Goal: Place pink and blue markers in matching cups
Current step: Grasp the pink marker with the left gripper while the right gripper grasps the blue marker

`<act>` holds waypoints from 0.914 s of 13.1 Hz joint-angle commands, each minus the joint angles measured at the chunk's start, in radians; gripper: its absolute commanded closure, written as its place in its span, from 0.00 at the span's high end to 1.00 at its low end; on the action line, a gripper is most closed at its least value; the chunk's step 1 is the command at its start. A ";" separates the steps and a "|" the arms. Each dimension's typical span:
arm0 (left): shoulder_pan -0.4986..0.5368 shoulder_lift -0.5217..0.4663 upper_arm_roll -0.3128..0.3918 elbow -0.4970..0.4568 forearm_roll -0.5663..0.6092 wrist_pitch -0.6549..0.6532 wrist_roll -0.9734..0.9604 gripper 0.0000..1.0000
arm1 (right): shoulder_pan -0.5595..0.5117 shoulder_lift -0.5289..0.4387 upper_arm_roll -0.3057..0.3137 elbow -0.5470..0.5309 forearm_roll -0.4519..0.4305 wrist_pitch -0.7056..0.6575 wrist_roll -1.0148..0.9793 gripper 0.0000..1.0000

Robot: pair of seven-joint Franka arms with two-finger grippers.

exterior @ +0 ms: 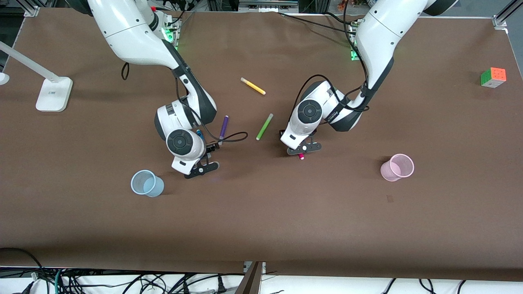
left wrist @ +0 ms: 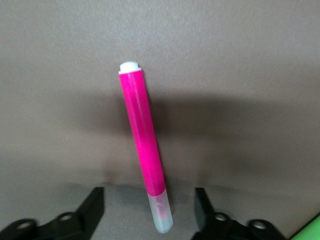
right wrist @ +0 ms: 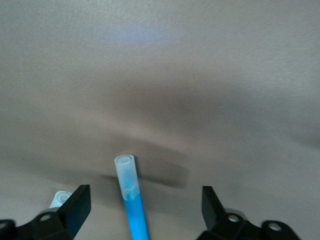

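The pink marker (left wrist: 142,140) lies on the brown table, its pale cap end between my left gripper's (left wrist: 148,192) open fingers; only its tip (exterior: 301,156) shows in the front view, under the left gripper (exterior: 303,149). The blue marker (right wrist: 134,210) lies between my right gripper's (right wrist: 145,189) open fingers, cap end pointing away; in the front view a bit of it (exterior: 199,132) shows beside the right wrist, above the right gripper (exterior: 201,166). The pale blue cup (exterior: 146,183) stands beside the right gripper, nearer the front camera. The pale pink cup (exterior: 396,167) stands toward the left arm's end.
A purple marker (exterior: 223,127), a lime-green marker (exterior: 264,127) and a yellow marker (exterior: 253,86) lie between the arms, farther from the front camera. A puzzle cube (exterior: 493,77) sits at the left arm's end, a white lamp base (exterior: 54,94) at the right arm's end.
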 commanded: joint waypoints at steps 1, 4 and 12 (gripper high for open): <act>-0.020 -0.009 0.004 -0.019 0.021 0.011 -0.026 0.32 | 0.012 -0.010 -0.008 -0.038 0.016 0.039 -0.004 0.65; -0.022 -0.009 0.004 -0.019 0.021 0.011 -0.029 0.17 | 0.015 -0.007 -0.008 -0.038 0.016 0.039 -0.007 0.21; 0.036 -0.105 0.021 0.142 0.024 -0.423 0.125 0.00 | -0.005 -0.030 -0.013 0.188 0.012 -0.065 -0.126 0.08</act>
